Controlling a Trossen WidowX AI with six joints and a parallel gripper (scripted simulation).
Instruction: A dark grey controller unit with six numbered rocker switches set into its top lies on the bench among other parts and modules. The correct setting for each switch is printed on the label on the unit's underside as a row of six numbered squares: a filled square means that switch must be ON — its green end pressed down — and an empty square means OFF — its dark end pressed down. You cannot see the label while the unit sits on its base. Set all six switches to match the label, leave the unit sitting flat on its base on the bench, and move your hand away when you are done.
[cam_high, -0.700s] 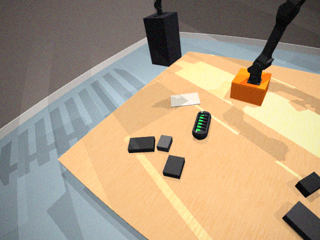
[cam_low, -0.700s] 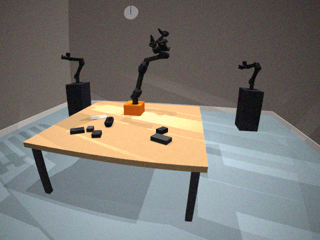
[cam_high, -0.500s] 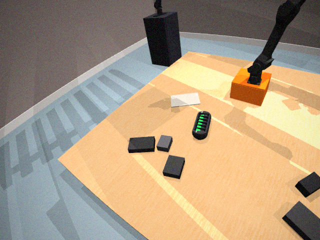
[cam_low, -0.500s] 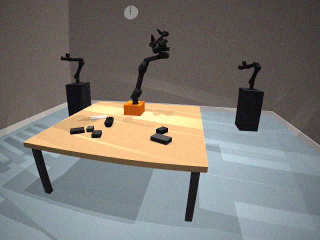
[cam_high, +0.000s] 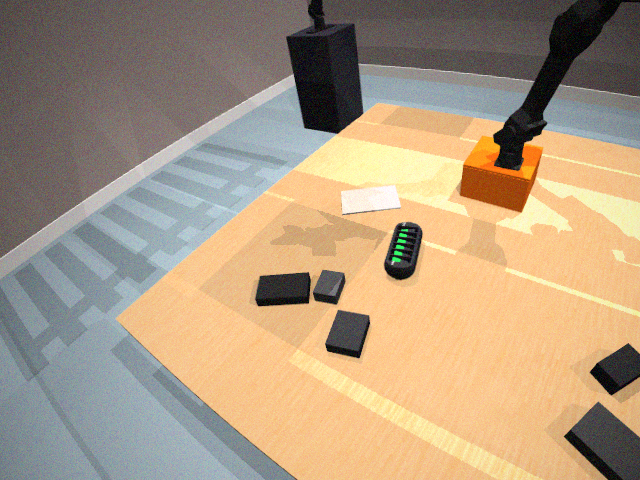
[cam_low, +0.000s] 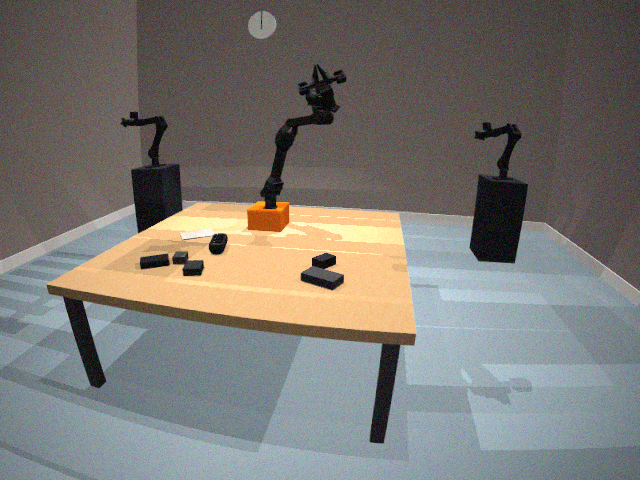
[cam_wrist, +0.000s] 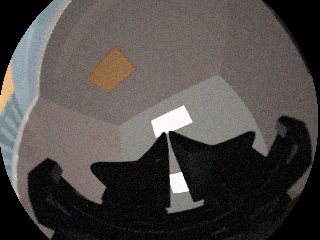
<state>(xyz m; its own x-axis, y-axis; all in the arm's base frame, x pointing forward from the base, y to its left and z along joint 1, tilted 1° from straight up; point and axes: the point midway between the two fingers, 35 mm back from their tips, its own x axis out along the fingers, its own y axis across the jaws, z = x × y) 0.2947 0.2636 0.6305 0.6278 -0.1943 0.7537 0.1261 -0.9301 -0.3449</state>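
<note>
The dark grey controller unit (cam_high: 418, 246) (cam_low: 218, 243) stands with its switch side up on the bench (cam_high: 465, 320) (cam_low: 248, 302), beyond the small dark blocks. In the top view its row of rocker switches shows green ends on the left and dark ends on the right; which ends are pressed down is too small to tell. The label on the underside is hidden. My gripper (cam_low: 317, 67) (cam_wrist: 167, 134) is raised high above the bench, far from the unit, pointing upward. Its fingertips meet with nothing between them.
Dark blocks (cam_high: 283, 289) (cam_high: 329, 286) (cam_high: 347, 333) lie nearer the bench's front than the unit. Two more dark blocks (cam_low: 324, 259) (cam_low: 322, 277) lie to the right. A white flat card (cam_high: 370, 199) (cam_low: 196, 234) lies behind the unit. The arm stands on an orange base (cam_high: 495, 187) (cam_low: 267, 218).
</note>
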